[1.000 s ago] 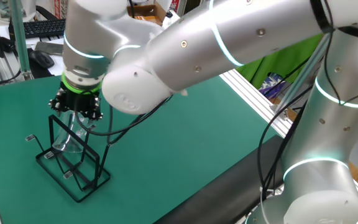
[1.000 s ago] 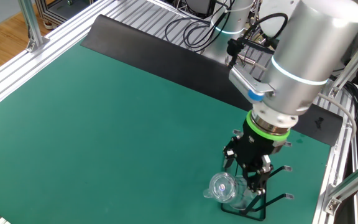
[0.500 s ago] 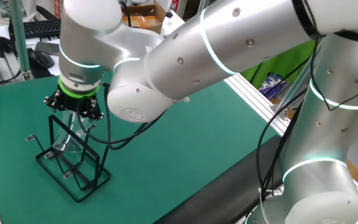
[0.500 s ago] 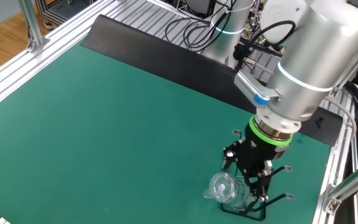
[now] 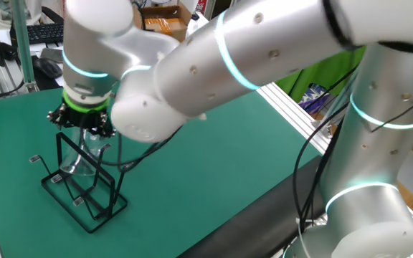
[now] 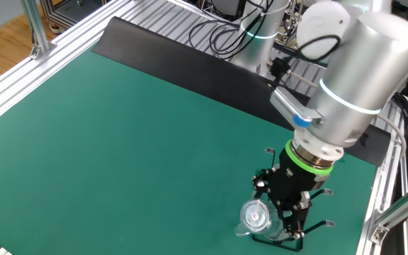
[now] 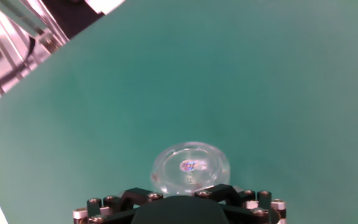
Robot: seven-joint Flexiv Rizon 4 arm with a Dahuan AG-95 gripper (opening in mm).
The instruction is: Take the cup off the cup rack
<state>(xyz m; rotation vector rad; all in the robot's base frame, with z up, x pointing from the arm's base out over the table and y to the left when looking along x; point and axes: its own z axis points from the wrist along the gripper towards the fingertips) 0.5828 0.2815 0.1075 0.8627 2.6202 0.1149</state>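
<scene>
The cup is a clear mug with a handle, resting on the black wire cup rack near the green mat's corner. In the other fixed view the cup shows its round end toward the camera, with the cup rack behind and under it. My gripper hangs right at the cup from above, jaws apart around it and not squeezing. From the first fixed view the gripper sits just over the rack's top. In the hand view the cup lies straight ahead of the black hand body; the fingertips are out of frame.
The rack stands close to the mat's edge beside an aluminium frame rail. Loose black cables trail from the wrist over the mat. A keyboard and clutter lie beyond the mat.
The wrist has shifted slightly sideways over the rack and the arm's elbow has swung. The cup has stayed on the rack.
</scene>
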